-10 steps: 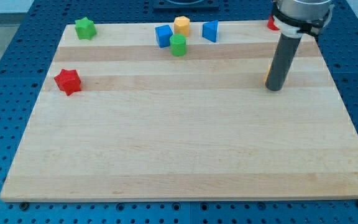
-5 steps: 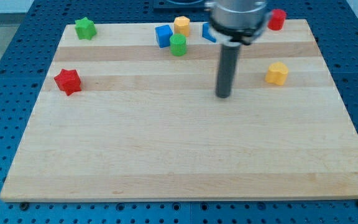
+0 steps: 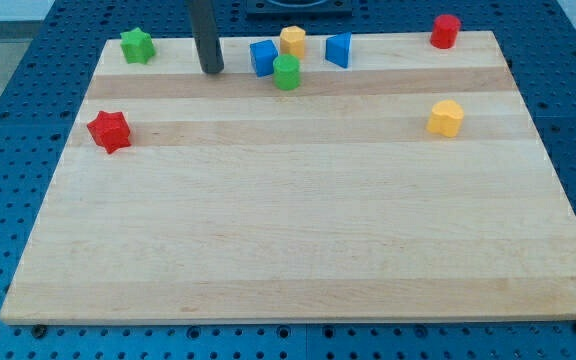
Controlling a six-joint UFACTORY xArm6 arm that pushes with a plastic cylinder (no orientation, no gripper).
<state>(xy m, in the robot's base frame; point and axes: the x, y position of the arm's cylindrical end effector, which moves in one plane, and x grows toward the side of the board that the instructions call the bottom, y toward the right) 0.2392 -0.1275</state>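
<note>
My tip (image 3: 212, 71) stands on the wooden board (image 3: 298, 230) near the view's top, left of centre. It touches no block. Nearest to it, on its right, is a blue cube (image 3: 263, 57), with a green cylinder (image 3: 286, 72) just below-right of that cube and a yellow hexagonal block (image 3: 292, 41) above-right. A blue wedge-like block (image 3: 339, 49) sits further right. A green star (image 3: 137, 45) lies to the tip's left at the top corner.
A red star (image 3: 109, 131) rests near the board's left edge. A yellow heart-shaped block (image 3: 446, 118) sits at the right, and a red cylinder (image 3: 445, 30) at the top right corner. Blue perforated table surrounds the board.
The rod has swept from the right side of the board, beside the yellow block, across to the top left. No block has shifted.
</note>
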